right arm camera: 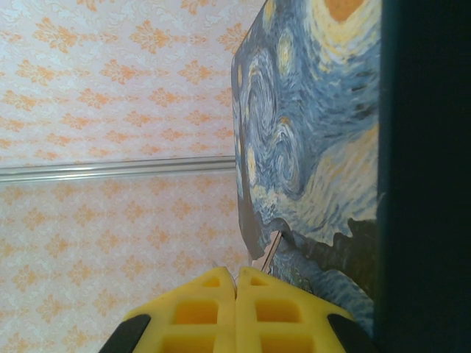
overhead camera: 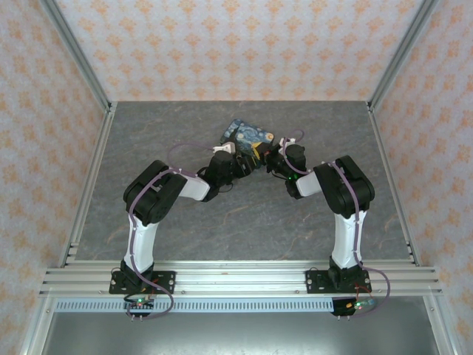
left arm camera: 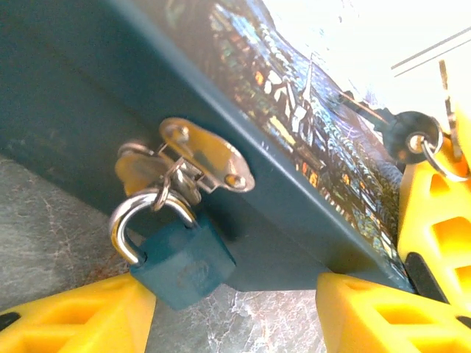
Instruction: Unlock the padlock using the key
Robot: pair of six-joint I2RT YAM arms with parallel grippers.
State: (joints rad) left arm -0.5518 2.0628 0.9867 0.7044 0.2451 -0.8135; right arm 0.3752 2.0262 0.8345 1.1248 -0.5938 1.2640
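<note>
A teal padlock [left arm camera: 184, 257] with a silver shackle hangs from the metal hasp [left arm camera: 207, 156] on the dark side of a box [overhead camera: 249, 134] printed with a starry night painting. My left gripper [left arm camera: 232, 294] is open. Its yellow fingers [left arm camera: 73, 316] stand either side of the padlock, which hangs close to the left one. My right gripper [right arm camera: 235, 283] is shut on the key [right arm camera: 271, 250], whose thin blade sticks out from the fingertips beside the box [right arm camera: 316, 147]. In the left wrist view the key [left arm camera: 405, 132] and its ring lie over the box lid, at the right gripper's fingers [left arm camera: 434, 213].
The box sits at the back middle of the grey marbled floor [overhead camera: 222, 222], with both arms bent in toward it from either side. Patterned walls [overhead camera: 236, 44] and metal frame rails [overhead camera: 89, 185] close the workspace in.
</note>
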